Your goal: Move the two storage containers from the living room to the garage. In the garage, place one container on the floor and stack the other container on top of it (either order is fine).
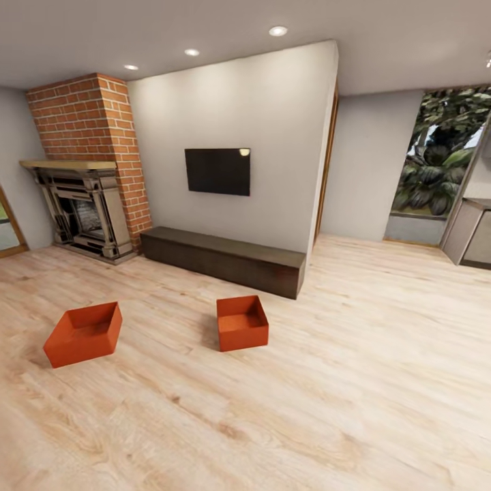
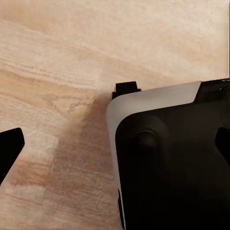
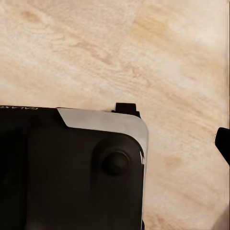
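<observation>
Two orange-red storage containers sit on the light wood-plank floor [image 1: 382, 382] of the living room, well apart from each other: one [image 1: 84, 333] over on the left, out in front of the fireplace [image 1: 85, 215], the other [image 1: 242, 322] nearer the middle, just short of the long dark cabinet [image 1: 225, 259]. Both are upright and topless. Above the cabinet hangs the black TV [image 1: 217, 171], with the brick chimney [image 1: 92, 119] to its left. Both wrist cameras look down past the robot's dark base [image 2: 172, 163] at planks. A black fingertip [image 2: 9, 151] pokes in at one edge; whether either gripper is apart or together, I can't tell.
</observation>
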Tool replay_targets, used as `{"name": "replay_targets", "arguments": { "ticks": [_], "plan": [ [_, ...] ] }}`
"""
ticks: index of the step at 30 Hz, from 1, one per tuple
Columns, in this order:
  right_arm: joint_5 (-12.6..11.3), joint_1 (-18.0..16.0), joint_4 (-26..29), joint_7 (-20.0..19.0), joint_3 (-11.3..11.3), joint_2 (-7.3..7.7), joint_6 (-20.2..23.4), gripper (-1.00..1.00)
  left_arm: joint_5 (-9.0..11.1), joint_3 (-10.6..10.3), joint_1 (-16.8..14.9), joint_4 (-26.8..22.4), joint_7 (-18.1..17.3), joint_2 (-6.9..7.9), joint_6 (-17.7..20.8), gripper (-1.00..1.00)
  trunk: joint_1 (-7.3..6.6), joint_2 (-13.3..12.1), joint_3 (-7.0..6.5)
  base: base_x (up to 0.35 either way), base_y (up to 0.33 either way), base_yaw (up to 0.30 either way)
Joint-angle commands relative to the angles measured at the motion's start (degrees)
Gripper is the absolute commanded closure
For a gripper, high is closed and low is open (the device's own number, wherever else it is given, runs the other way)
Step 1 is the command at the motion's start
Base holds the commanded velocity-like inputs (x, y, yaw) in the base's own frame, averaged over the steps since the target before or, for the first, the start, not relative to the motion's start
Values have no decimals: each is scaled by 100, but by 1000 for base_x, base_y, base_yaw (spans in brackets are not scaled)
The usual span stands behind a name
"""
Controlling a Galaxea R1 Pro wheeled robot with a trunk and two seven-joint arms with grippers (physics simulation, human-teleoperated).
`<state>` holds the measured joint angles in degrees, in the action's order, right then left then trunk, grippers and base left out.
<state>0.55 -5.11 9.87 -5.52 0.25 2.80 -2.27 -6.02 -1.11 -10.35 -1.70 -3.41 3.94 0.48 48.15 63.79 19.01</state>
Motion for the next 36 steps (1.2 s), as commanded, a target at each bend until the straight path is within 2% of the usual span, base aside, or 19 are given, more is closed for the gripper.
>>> {"name": "replay_targets", "arguments": {
  "ticks": [1, 23, 36],
  "plan": [
    [6, -3, -5, -19, 1, 2, -19, -100, -57, -5, -2, -6, -10, 2, 5, -100, 3, 4, 6, 331, -202, 0],
    [6, -5, -3, -19, -3, 2, -19, -100, -57, -4, -2, -6, -10, 2, 5, -100, 3, 4, 6, 331, -200, 9],
    [6, -3, -4, -19, -3, 2, -19, -100, -57, -3, -2, -6, -10, 2, 5, -100, 3, 4, 6, 342, -32, 249]
  ]
}}
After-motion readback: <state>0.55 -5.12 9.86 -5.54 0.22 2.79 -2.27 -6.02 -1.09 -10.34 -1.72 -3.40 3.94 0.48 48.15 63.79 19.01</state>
